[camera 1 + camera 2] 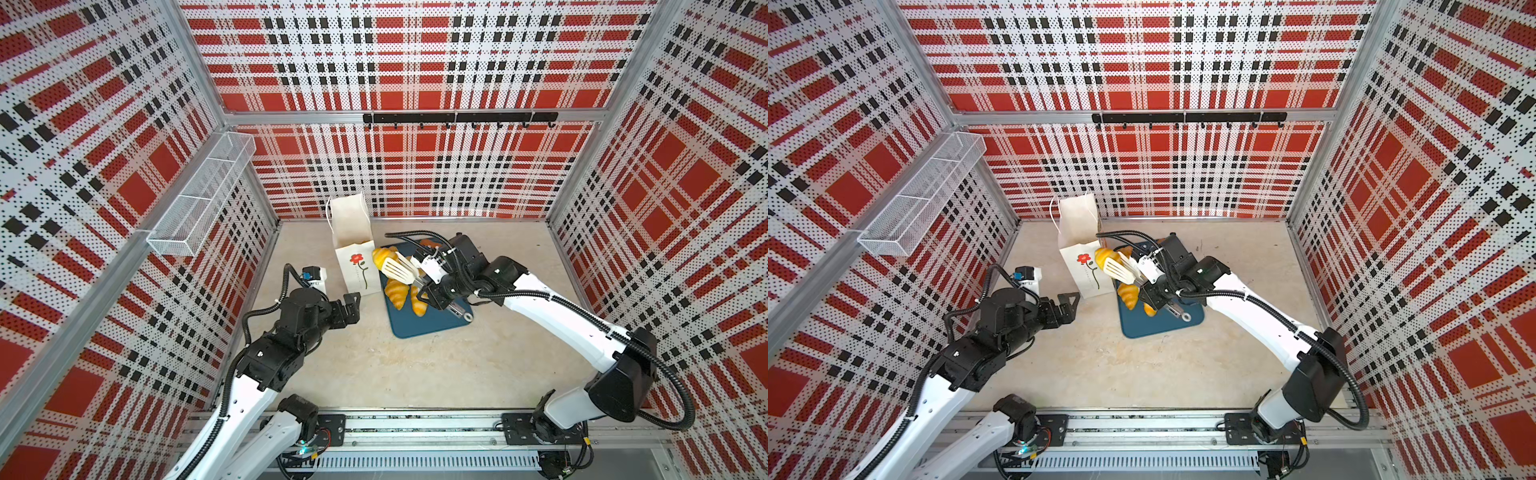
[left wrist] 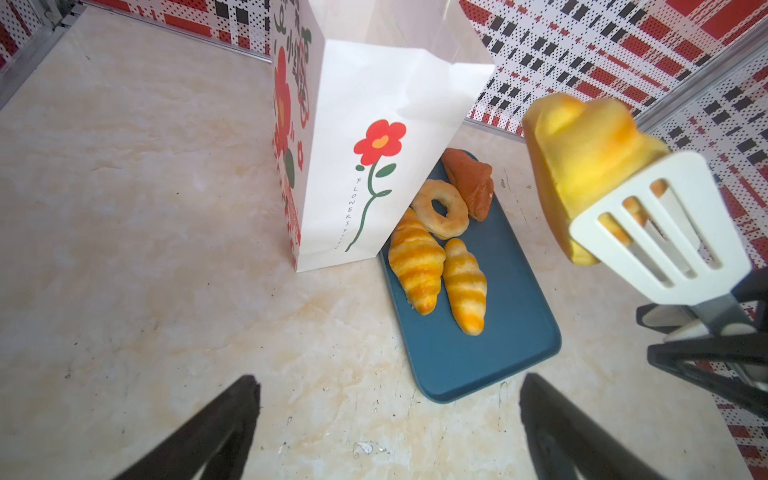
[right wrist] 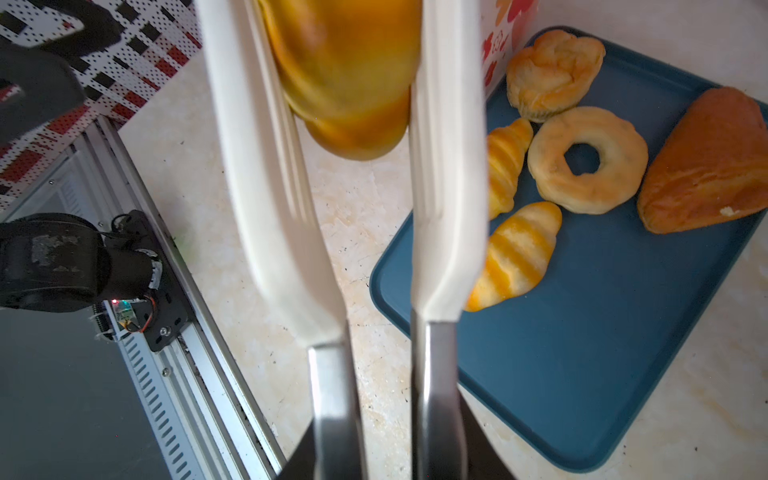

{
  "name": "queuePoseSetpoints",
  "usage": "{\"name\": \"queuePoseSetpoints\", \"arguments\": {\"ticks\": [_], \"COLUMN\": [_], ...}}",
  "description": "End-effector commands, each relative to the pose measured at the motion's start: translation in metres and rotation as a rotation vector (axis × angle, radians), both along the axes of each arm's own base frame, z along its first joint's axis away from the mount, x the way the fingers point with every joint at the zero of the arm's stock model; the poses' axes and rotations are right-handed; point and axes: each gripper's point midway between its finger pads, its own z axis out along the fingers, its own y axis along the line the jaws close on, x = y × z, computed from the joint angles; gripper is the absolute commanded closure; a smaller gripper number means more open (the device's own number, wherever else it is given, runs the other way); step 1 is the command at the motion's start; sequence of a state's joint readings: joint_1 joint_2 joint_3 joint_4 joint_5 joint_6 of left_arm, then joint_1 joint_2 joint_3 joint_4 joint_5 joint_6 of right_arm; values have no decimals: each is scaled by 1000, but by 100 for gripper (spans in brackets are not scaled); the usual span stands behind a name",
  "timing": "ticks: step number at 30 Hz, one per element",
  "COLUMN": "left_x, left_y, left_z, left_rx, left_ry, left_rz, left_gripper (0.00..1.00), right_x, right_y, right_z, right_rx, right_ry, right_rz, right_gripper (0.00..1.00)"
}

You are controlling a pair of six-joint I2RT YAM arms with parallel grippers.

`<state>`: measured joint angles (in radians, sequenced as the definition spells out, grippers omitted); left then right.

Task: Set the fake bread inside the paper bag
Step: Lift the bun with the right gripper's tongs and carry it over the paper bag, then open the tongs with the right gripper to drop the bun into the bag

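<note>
Bulging glossy yellow bread [image 2: 582, 158] between slotted tongs [image 2: 702, 286]

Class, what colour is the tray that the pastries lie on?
The tray is a dark teal-blue, clearest in the right wrist view.

— Where is the bag [image 1: 351, 245]?
— At the desk's [image 1: 415, 374] back edge, tray [image 1: 419, 328] just right of it.
— The bread [image 3: 586, 160]?
— Five on the tray, one in tongs [image 2: 660, 232] above, by the bag.

Perforated walls [image 1: 415, 62] in red, black and white plaid enclose a pale marbled bench [image 1: 415, 365]. A white mesh basket [image 1: 203, 192] hangs on the left wall; a black hook rail [image 1: 457, 117] crosses the back one.
</note>
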<state>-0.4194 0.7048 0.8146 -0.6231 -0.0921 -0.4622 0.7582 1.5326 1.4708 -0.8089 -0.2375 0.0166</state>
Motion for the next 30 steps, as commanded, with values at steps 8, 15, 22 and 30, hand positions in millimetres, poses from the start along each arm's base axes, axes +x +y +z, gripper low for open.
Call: {"name": "queuePoseSetpoints", "arguments": {"ticks": [8, 15, 22, 30], "left_x": [4, 7, 7, 7], "left_y": [7, 16, 17, 16], "left_z": [16, 11, 4, 3], "left_rx": [-19, -33, -38, -37], "left_ry": [-21, -7, 9, 8], "left_rz": [-7, 16, 15, 10], "left_gripper": [1, 1, 1, 1], "right_x": [22, 40, 56, 78], "right_y": [48, 67, 83, 94], "right_z": [50, 59, 70, 73], "right_rx": [152, 176, 209, 199], "right_ry": [-99, -114, -132, -169], "right_rz": [70, 64, 57, 29], "right_gripper": [66, 66, 65, 64]}}
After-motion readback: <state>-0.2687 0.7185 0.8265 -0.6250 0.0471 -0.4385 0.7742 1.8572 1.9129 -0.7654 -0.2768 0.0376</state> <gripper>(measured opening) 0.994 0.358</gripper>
